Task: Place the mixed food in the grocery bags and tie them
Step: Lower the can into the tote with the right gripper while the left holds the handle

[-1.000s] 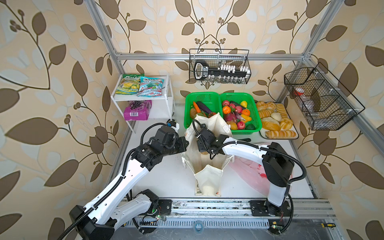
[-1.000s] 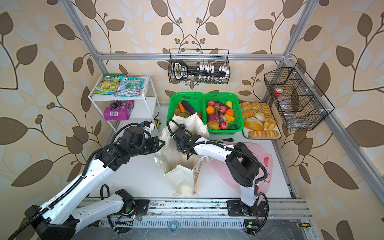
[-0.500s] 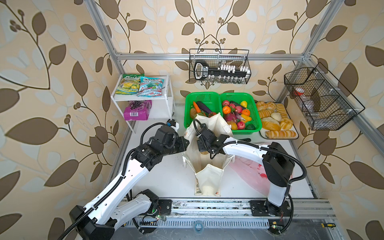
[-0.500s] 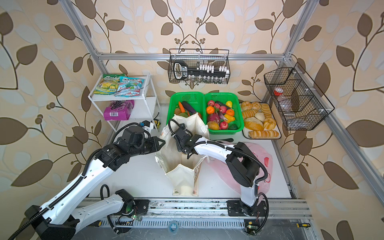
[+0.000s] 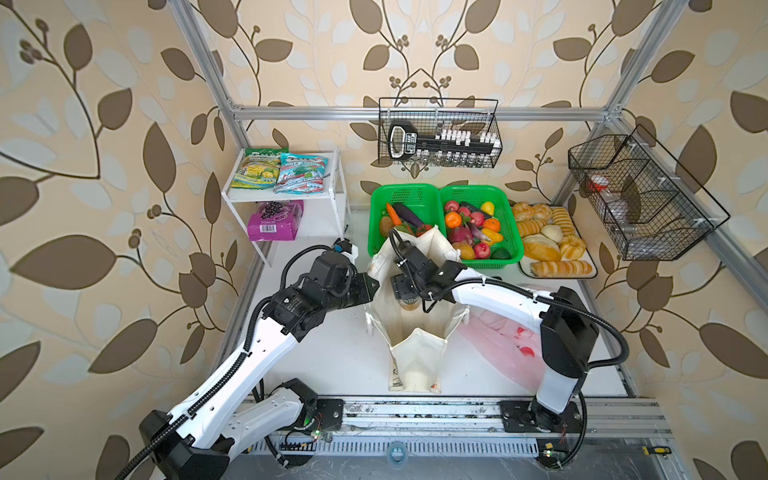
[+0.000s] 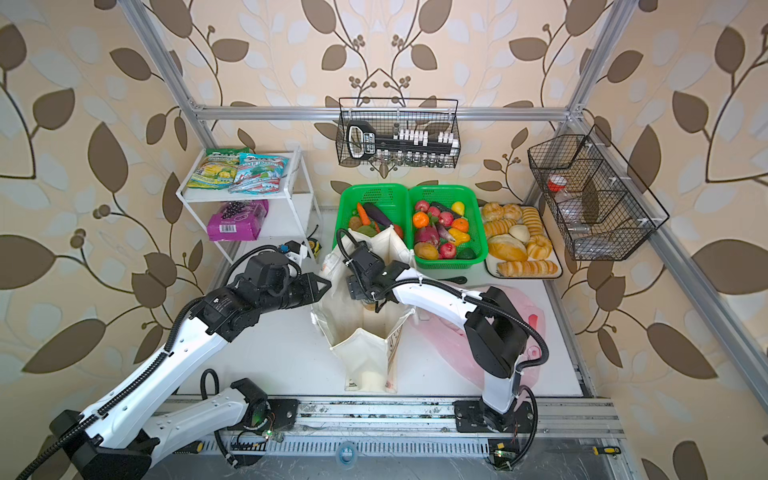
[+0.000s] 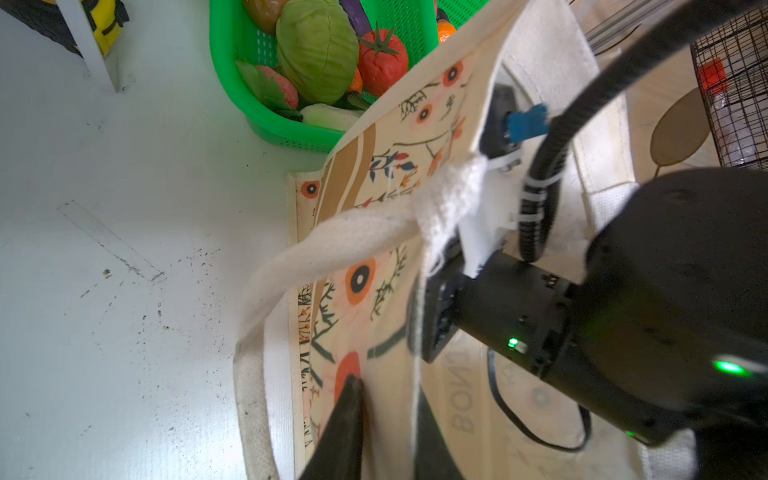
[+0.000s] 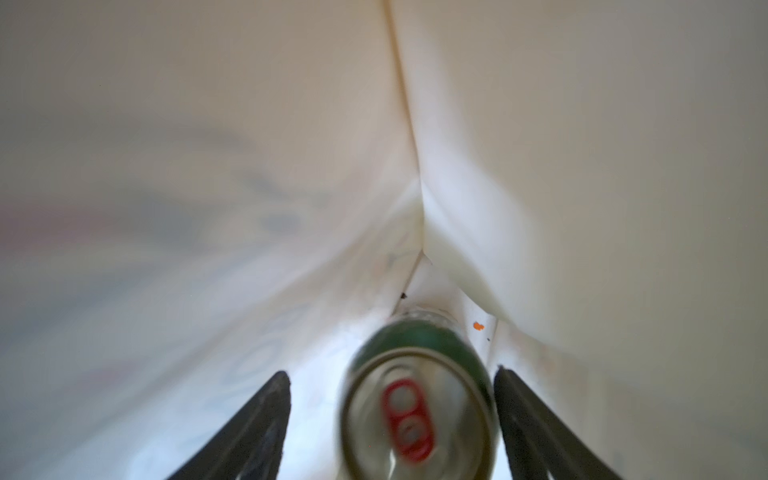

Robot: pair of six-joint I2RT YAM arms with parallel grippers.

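Small green can with a silver lid and red pull tab (image 8: 419,407) is being seen, blurred, between the black fingers of the right gripper (image 8: 391,372), deep inside the large cream canvas tote with leaf print (image 5: 417,361). The jaws are being held apart, wider than the can, with a clear gap on one side, so nothing is being clamped. The right arm is being reached down through the tote's open mouth.

At the tote's rim on the left arm's side, the left gripper (image 7: 385,384) is being held astride the printed cloth wall. A narrow gap is being shown between its fingers, and whether the cloth is being pinched cannot be told.

A thin translucent pink plastic bag (image 5: 498,340) is lying flat just beside the tote, partly under the right arm. Just beyond the tote, a green cabbage (image 7: 318,50) and a red tomato (image 7: 382,58) are being kept in a green plastic basket (image 7: 232,83). Well apart from the tote, a purple grape-print packet (image 5: 274,218) and a teal mint packet (image 5: 301,172) are being kept on a white shelf rack (image 5: 334,174).
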